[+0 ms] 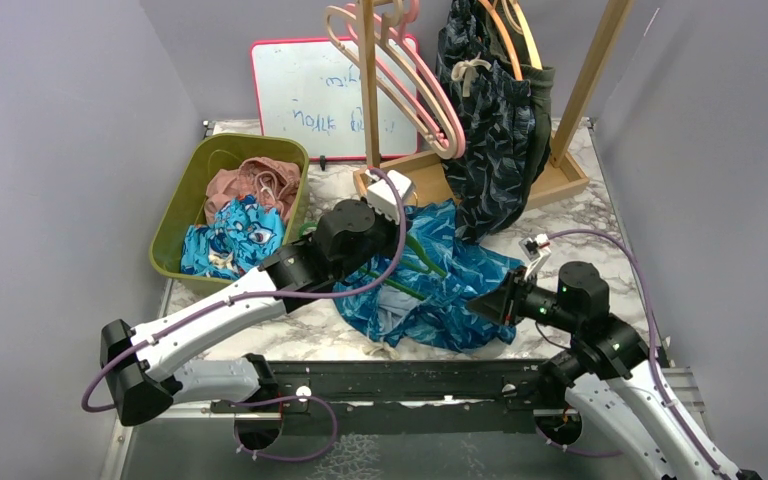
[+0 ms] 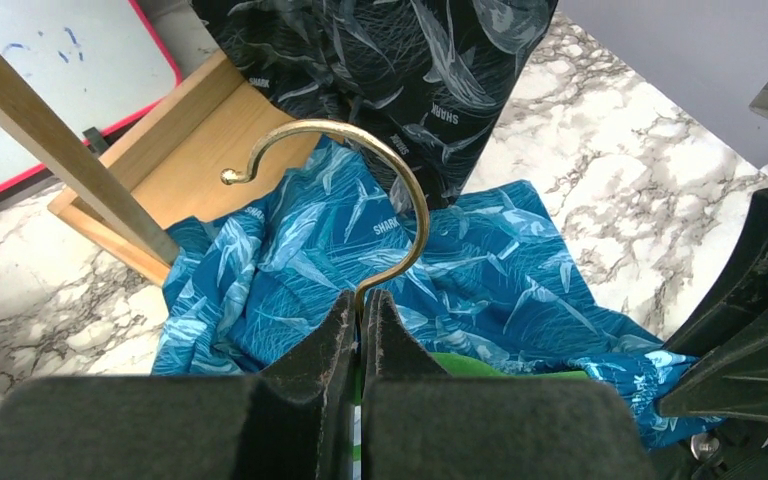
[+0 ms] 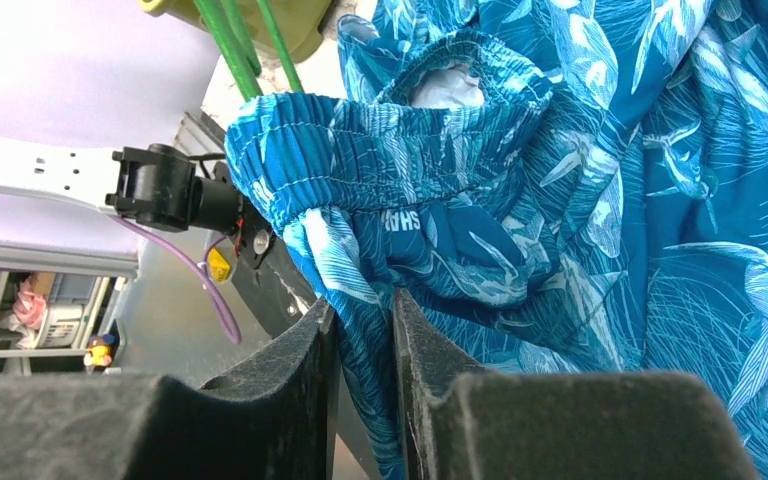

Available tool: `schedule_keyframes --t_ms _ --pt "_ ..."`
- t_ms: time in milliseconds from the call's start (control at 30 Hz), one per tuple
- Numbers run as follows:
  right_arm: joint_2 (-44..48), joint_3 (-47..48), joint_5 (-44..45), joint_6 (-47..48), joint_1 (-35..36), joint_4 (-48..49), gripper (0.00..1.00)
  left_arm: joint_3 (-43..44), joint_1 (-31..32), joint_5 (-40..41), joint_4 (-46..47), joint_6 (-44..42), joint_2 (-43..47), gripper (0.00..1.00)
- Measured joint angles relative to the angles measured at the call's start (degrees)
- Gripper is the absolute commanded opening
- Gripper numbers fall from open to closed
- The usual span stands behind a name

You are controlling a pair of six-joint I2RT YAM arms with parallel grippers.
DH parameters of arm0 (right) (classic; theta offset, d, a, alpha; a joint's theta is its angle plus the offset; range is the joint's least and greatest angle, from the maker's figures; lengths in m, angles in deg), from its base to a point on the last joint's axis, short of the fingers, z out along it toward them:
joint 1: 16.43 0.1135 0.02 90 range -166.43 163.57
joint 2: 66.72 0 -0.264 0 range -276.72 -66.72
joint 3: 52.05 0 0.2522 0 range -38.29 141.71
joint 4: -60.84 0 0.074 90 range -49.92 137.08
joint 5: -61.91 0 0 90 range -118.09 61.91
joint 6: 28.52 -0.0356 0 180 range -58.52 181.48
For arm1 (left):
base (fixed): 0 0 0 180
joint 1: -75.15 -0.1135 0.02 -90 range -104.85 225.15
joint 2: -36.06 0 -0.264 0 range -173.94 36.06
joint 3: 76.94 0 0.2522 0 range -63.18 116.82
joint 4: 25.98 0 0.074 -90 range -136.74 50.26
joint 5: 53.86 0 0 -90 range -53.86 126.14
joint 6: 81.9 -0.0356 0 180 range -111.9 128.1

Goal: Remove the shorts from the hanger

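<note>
left hand (image 2: 362, 300) pinching hanger hook (image 2: 423, 215); right hand (image 3: 362, 308) pinching blue leaf-print shorts (image 3: 560, 200), near edge of counter (image 1: 310, 340). step: sliding shorts off; next, likely pull hands apart.

Plain grey walls (image 1: 50, 150) close me in on three sides. My worktop (image 1: 610, 208) is white with grey marble veins. A pink-framed whiteboard (image 1: 300, 100) leans at the back, beside a wooden rack (image 1: 560, 182).

A marble table (image 1: 610, 215) carried an olive bin (image 1: 182, 205) near its far left corner. A pink-framed whiteboard (image 1: 305, 95) with blue scribbles leaned at the far edge. Just right of it stood a wooden rack (image 1: 560, 180), with pink hangers (image 1: 432, 108) hung on it.
</note>
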Motion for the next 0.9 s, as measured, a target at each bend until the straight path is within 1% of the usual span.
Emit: schedule_keyframes --t_ms 33,100,233,333,367,533,733,900 --pt "-0.1 0.0 -0.1 0.0 0.0 0.0 0.32 0.0 -0.1 0.1 0.0 -0.2 0.3 0.00" --pt "-0.2 0.0 -0.3 -0.1 0.0 -0.2 0.33 0.0 -0.2 0.2 0.0 -0.6 0.9 0.00" --pt "-0.3 -0.2 -0.7 -0.4 0.0 -0.8 0.24 0.0 -0.5 1.1 0.2 -1.2 1.6 0.00" --pt "-0.3 -0.2 -0.7 -0.7 0.0 -1.2 0.09 0.3 -0.6 2.7 -0.6 -1.7 1.6 0.00" --pt "-0.1 -0.2 -0.7 -0.8 0.0 -1.2 0.06 0.4 -0.5 3.5 -1.1 -1.7 1.6 0.00" --pt "1.9 -0.2 -0.7 -1.1 0.0 0.1 0.06 0.4 -0.2 6.2 -1.8 -1.2 2.5 0.00" --pt "2.7 -0.2 -0.4 -2.2 0.0 2.8 0.08 0.4 0.3 6.9 -2.1 -0.9 6.0 0.00" --pt "2.6 -0.2 -0.5 -2.7 0.0 3.4 0.09 0.4 0.5 7.6 -3.3 -1.1 6.6 0.00"
